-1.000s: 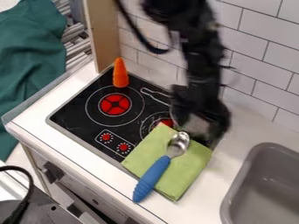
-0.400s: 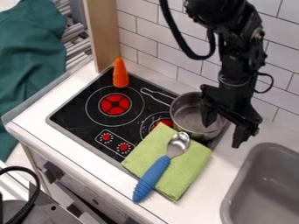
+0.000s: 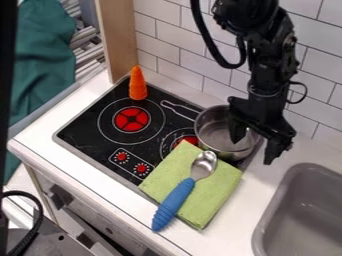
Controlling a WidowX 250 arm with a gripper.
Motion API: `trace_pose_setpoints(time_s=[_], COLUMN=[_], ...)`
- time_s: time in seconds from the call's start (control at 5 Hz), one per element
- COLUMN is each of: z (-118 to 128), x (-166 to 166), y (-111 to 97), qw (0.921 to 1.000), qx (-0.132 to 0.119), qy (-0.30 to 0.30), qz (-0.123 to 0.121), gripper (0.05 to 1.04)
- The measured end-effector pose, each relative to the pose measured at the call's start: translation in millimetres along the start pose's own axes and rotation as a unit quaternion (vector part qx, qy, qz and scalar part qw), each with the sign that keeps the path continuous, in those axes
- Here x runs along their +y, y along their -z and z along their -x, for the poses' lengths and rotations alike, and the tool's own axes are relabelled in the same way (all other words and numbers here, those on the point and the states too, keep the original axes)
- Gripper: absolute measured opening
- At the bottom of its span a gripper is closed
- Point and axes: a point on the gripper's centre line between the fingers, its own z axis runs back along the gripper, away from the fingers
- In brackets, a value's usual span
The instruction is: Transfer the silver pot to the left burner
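silver pot (image 3: 215, 131): likely light, rigid, slick | hold: thin rim, sink (image 3: 300, 215) side | gripper (image 3: 252, 150): same side, jaws spread wide

Wht ctr (image 3: 248, 210) w/ blk stove (image 3: 85, 131): pot (image 3: 214, 134), carrot (image 3: 137, 86), grn cloth (image 3: 212, 194).

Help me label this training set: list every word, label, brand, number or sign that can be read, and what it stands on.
No text can be read.
Cooktop dials: white marks ring both; too small to tell whether they are numbers.
Silver pot, green cloth, spoon: no lettering seen.
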Motion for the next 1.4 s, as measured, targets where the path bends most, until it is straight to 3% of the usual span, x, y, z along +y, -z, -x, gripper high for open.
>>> trace_pose_setpoints(time_s=[0.2,0.4,0.8,1.0,1.2,1.4], z=[4.2,3.5,4.5,5.3,7.3,10.9], x=[1.9,5.1,9.2,9.5,9.4,10.1], y=[17.6,19.6,22.8,23.2,21.9,19.8], qw=[0.9997,0.9996,0.9994,0.9994,0.9994,0.9996], qx=[0.023,0.024,0.013,0.010,0.010,0.009], qy=[-0.007,-0.015,-0.032,-0.033,-0.033,-0.024], qz=[0.003,-0.001,-0.005,-0.006,-0.006,-0.009], gripper=[1.010,0.958,0.362,0.172,0.088,0.073])
